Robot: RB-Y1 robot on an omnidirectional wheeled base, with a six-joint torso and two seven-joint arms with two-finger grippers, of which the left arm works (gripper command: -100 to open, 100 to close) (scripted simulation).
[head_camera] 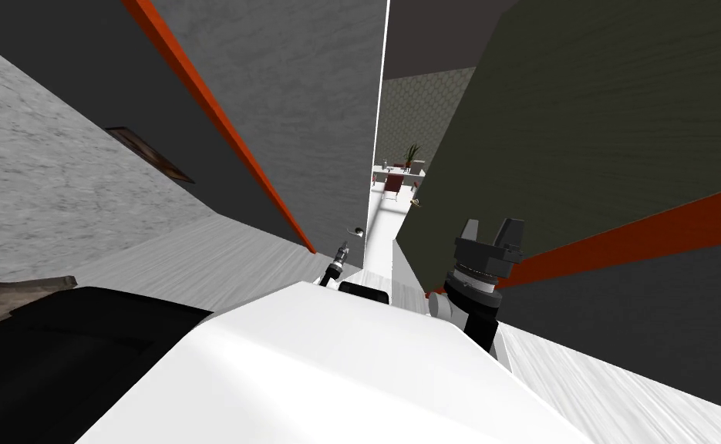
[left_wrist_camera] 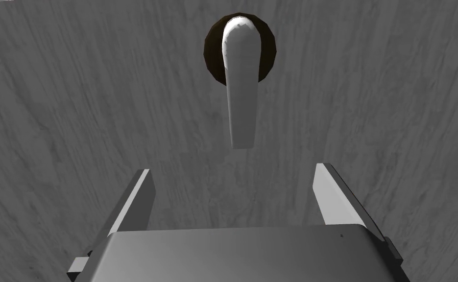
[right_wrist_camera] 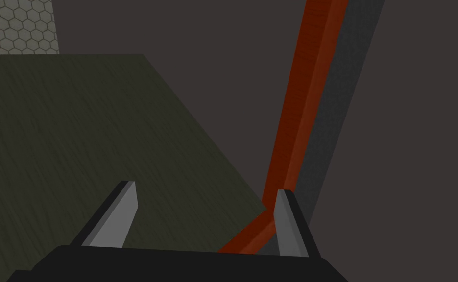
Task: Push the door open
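The left tool (left_wrist_camera: 232, 169) is released, fingers spread, and points square at the grey door (left_wrist_camera: 76, 98) at close range. The lever handle (left_wrist_camera: 240, 93) sits on the door just beyond the fingertips. It is clear of both fingers, with its free end toward the tool. The right tool (head_camera: 493, 231) is released and empty. It is right of the door, facing an olive door leaf with a red frame beside it. Past the door's edge, a gap shows a far white bench (head_camera: 397, 176) and a plant (head_camera: 412, 153).
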